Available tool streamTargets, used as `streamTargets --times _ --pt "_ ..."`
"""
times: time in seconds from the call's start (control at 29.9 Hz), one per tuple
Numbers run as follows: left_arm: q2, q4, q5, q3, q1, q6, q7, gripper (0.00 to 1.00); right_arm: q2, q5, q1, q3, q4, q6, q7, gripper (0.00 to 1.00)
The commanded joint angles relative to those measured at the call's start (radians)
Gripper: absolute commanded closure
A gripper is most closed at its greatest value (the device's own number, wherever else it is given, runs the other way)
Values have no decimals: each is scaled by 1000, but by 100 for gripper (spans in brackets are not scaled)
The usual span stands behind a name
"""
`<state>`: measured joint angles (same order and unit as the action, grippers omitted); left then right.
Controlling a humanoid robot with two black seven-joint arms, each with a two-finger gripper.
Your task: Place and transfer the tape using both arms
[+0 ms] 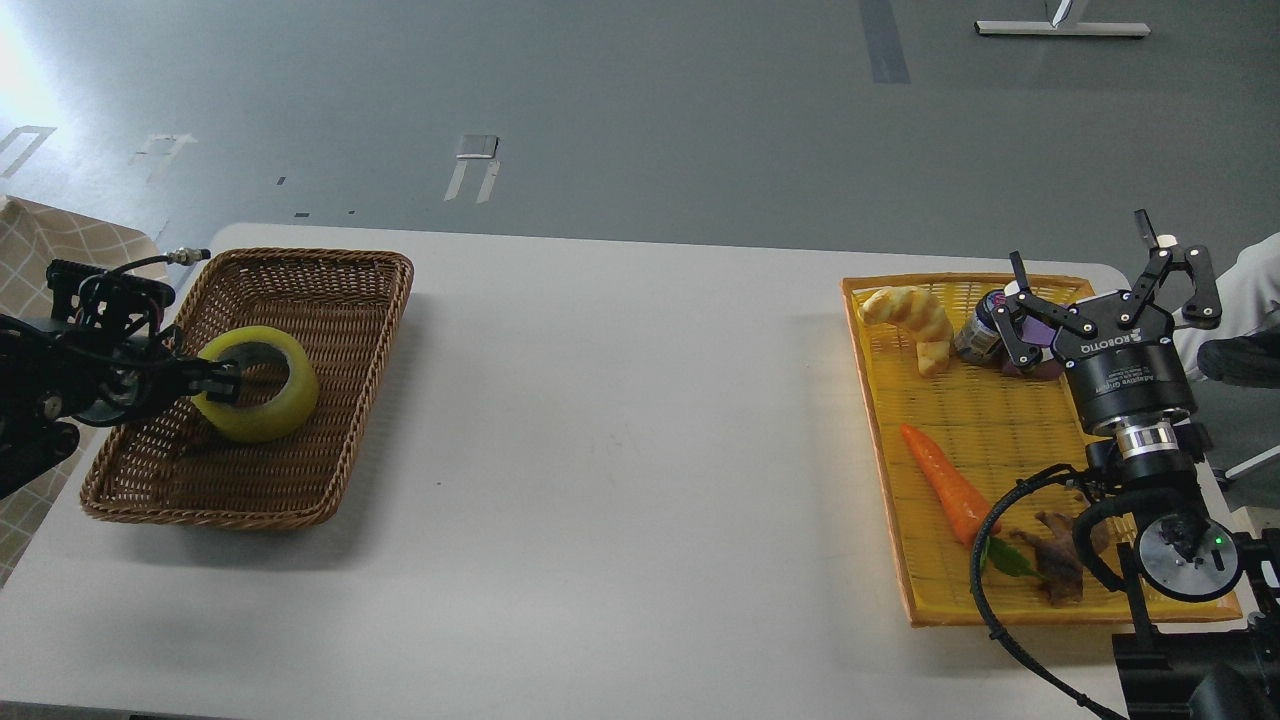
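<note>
Wide translucent yellow tape roll [257, 396] sits inside brown wicker basket [330, 290] at left of white counter [600, 420]. Left claw [222, 382] clamps the roll's near wall, 1 finger in the core. Right claw [1090, 290] spread open, holding nothing, above flat yellow woven tray [960, 420] with orange carrot [945, 483], yellow croissant-like piece [912, 318], small jar [978, 334].

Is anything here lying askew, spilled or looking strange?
Nothing spilled or damaged. The tape sits tilted in the wicker basket, because the left end effector is at its rim. The food in the yellow tray lies loose but contained.
</note>
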<state>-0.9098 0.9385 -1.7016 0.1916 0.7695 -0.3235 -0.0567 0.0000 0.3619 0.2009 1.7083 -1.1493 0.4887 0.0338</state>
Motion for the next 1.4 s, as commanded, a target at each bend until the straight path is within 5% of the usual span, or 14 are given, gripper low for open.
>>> streamTargets --times 0.0,0.23,0.3,0.57,0.9,1.07,1.17,1.37 --pt "2 -3 2 0 -1 0 0 100 0 0 0 1 2 0 0 0" --pt "17 -17 3 2 1 -3 -2 98 0 0 0 4 2 0 0 0" --pt "23 -18 3 0 1 0 0 74 0 0 0 4 2 0 0 0" --pt "25 -24 3 2 1 0 -2 37 0 0 0 7 8 0 -2 0" --pt "17 -23 66 12 42 -2 -2 22 0 0 2 5 8 0 -2 0" --pt "8 -21 273 20 213 -17 -25 18 0 0 2 7 8 0 -2 0" --pt "-3 -23 521 19 371 -61 -35 4 0 0 2 5 8 0 0 0" --pt "-23 -14 972 77 513 -141 -51 3 0 0 15 7 2 0 0 0"
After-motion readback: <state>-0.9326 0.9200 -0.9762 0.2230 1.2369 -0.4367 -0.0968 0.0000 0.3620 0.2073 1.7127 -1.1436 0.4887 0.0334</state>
